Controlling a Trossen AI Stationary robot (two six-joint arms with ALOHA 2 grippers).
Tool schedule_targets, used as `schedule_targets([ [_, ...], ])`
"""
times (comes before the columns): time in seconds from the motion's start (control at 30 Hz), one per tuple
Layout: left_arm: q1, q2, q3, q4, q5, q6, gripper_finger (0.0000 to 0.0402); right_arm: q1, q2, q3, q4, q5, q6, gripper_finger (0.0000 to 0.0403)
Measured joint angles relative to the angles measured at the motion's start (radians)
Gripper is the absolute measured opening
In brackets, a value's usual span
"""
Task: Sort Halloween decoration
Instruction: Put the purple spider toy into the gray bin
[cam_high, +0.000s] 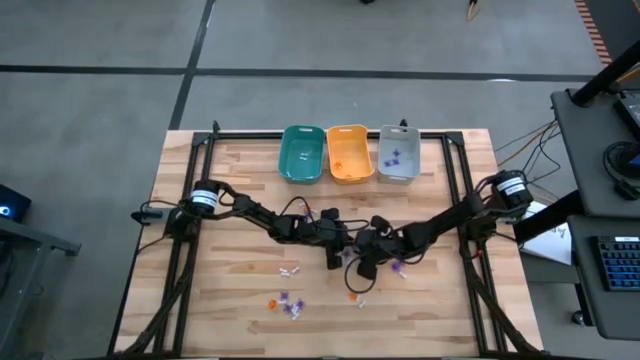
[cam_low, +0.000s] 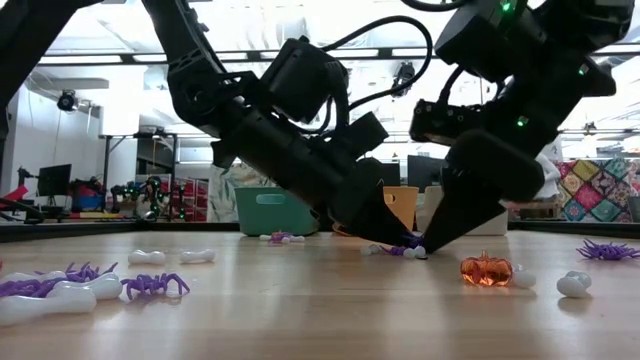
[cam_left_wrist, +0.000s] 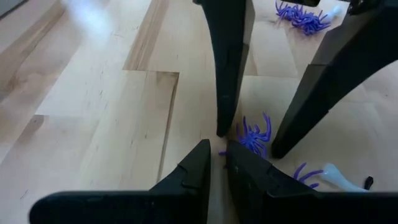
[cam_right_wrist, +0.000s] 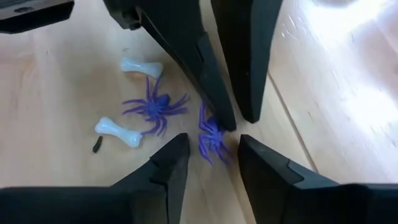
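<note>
Nearest the low camera, on the wooden table (cam_low: 300, 320), lie purple plastic spiders (cam_low: 155, 285), white plastic bones (cam_low: 50, 300) and a small orange pumpkin (cam_low: 485, 270). At mid-table both grippers meet over one small purple spider (cam_right_wrist: 211, 134). The right gripper (cam_right_wrist: 208, 163) is open around it; the left gripper (cam_left_wrist: 216, 163) is almost closed, holding it. Behind stand the teal (cam_high: 301, 153), orange (cam_high: 349, 152) and grey (cam_high: 397, 152) plastic bins.
</note>
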Motion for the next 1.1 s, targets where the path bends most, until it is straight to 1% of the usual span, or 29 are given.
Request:
schedule_targets([
  [0.2,0.000,0.000,0.000,0.001,0.001,0.000,0.0036,0.003,-0.003,0.003,0.002,0.028,-0.058,0.0089],
  [0.37,0.000,0.000,-0.002,0.010,0.001,-0.013,0.0036,0.002,-0.004,0.007,-0.002,0.035,-0.098,0.0030],
  [0.43,-0.002,-0.006,-0.002,0.007,0.002,-0.015,0.0036,0.002,-0.007,0.007,-0.004,0.034,-0.103,0.0015],
  [0.53,-0.003,-0.030,-0.003,-0.025,0.004,-0.015,0.0036,0.001,-0.018,0.007,-0.009,0.030,-0.103,0.0012],
  [0.63,-0.003,-0.081,-0.005,-0.100,0.006,0.007,0.0036,0.001,-0.048,0.006,-0.040,0.029,-0.098,0.0010],
  [0.83,0.002,-0.239,-0.023,-0.248,0.004,0.116,0.0036,-0.039,-0.200,0.005,-0.133,0.027,-0.055,0.0009],
  [0.97,0.030,-0.366,-0.046,-0.302,0.001,0.218,0.0036,-0.130,-0.348,0.018,-0.208,0.026,-0.053,0.0009],
  [1.1,0.095,-0.487,-0.100,-0.326,-0.002,0.313,0.0036,-0.282,-0.457,0.054,-0.293,0.024,-0.084,0.0009],
])
